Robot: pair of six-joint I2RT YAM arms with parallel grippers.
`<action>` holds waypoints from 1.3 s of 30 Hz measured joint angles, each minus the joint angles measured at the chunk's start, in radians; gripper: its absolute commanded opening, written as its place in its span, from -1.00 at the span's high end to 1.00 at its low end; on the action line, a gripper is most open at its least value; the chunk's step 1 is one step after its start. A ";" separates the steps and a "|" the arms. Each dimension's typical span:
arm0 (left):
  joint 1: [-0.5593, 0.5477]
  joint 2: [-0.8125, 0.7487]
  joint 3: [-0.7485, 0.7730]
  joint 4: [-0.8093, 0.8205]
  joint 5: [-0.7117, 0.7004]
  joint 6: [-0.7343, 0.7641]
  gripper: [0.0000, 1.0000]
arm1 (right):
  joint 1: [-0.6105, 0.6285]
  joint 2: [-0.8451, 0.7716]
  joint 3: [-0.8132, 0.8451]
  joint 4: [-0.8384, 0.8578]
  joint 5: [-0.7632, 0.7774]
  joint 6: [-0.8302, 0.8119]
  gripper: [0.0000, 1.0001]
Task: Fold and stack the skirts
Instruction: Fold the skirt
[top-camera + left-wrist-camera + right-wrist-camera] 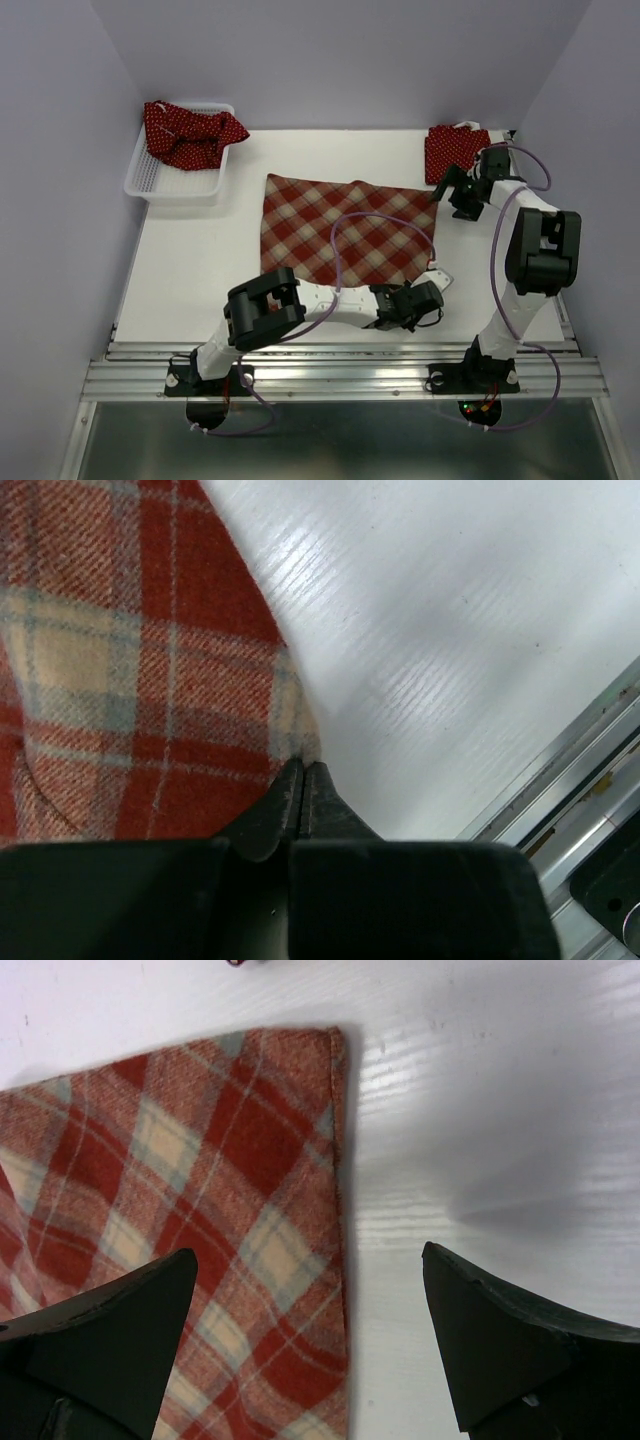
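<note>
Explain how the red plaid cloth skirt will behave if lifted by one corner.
Probably floppy: the red plaid cloth skirt lies flat, so the rest should hang. Its coarse weave looks rough, so the shut left hand likely keeps grip.

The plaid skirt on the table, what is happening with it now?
The left arm has its jaws shut on the plaid skirt's near right corner. The right arm holds its jaws open over the far right corner, not gripping. The skirt lies flat, not yet folded. One dotted skirt sits crumpled in the white basket; a second dotted skirt lies at the table's far right.
</note>
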 measured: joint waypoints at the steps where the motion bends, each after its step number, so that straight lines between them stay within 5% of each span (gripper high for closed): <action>1: 0.001 0.000 -0.002 0.007 -0.003 -0.002 1.00 | 0.002 0.014 0.011 0.000 0.002 0.000 -1.00; 9: 0.001 -0.058 -0.119 0.113 -0.019 -0.045 1.00 | 0.012 0.119 0.156 -0.014 0.089 -0.015 -0.96; 22: 0.015 -0.096 -0.163 0.129 0.034 -0.099 1.00 | 0.027 0.219 0.198 -0.013 0.099 -0.034 0.26; 27: 0.020 -0.103 -0.175 0.143 0.056 -0.110 1.00 | 0.035 0.218 0.183 -0.010 0.072 -0.033 0.59; 29: 0.020 -0.107 -0.179 0.145 0.060 -0.114 1.00 | 0.043 0.219 0.182 -0.013 0.068 -0.034 0.94; 39: 0.018 -0.178 -0.179 0.149 0.109 -0.132 1.00 | 0.057 0.187 0.184 -0.058 0.197 -0.017 0.99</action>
